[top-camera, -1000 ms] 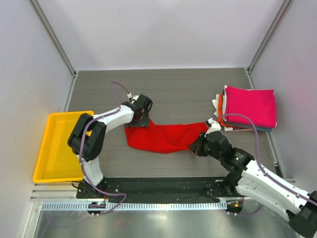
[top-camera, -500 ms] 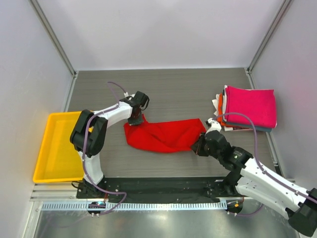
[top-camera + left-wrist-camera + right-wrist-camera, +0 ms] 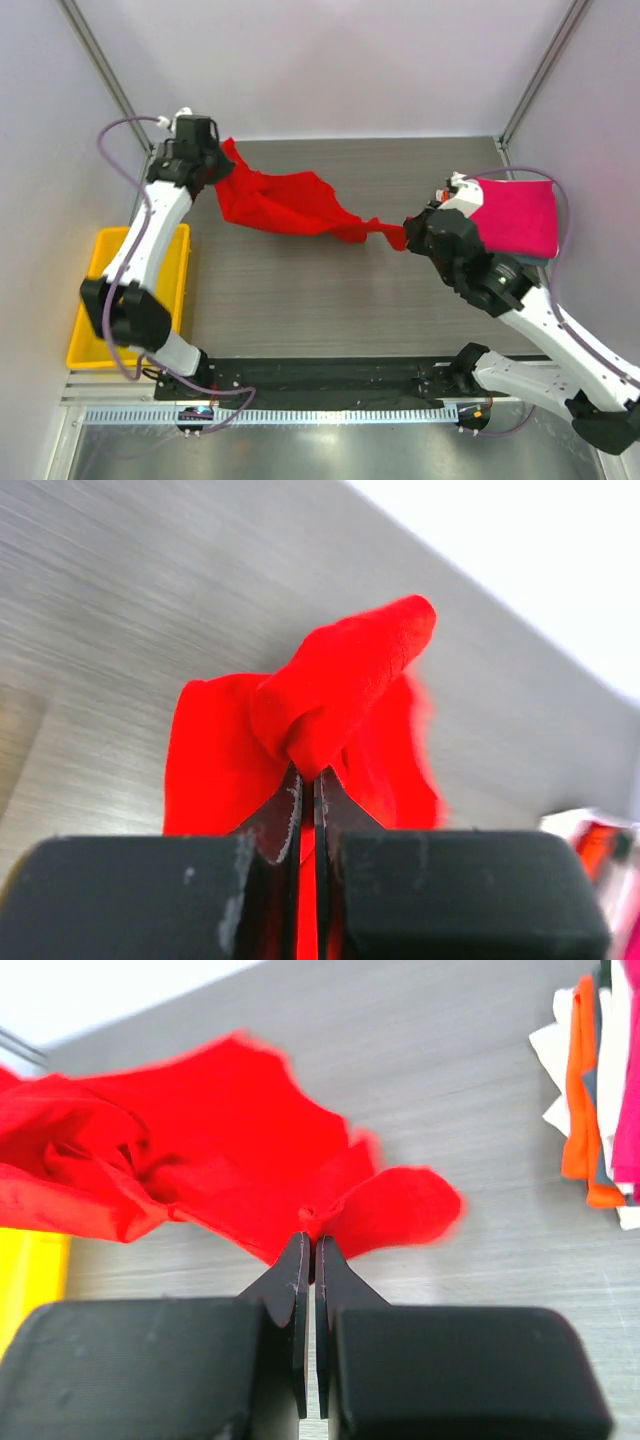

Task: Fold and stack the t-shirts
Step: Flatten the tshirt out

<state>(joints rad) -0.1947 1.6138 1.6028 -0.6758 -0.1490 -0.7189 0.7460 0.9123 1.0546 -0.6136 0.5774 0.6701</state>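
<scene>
The red t-shirt hangs stretched in the air between both arms, above the back half of the table. My left gripper is raised at the back left and shut on one bunched end of it. At the right, my right gripper is shut on the other end, the cloth twisted just before its tips. A stack of folded t-shirts with a magenta-pink one on top lies at the right edge, partly behind the right arm; its orange and white edges show in the right wrist view.
A yellow plastic tray sits at the left edge of the table, partly under the left arm. Grey side walls and metal posts close in the table on the left, right and back.
The left gripper closed on the red t-shirt's left end and lifted it up and back to the far left. The right gripper rose and moved back too, so the shirt left the table.
</scene>
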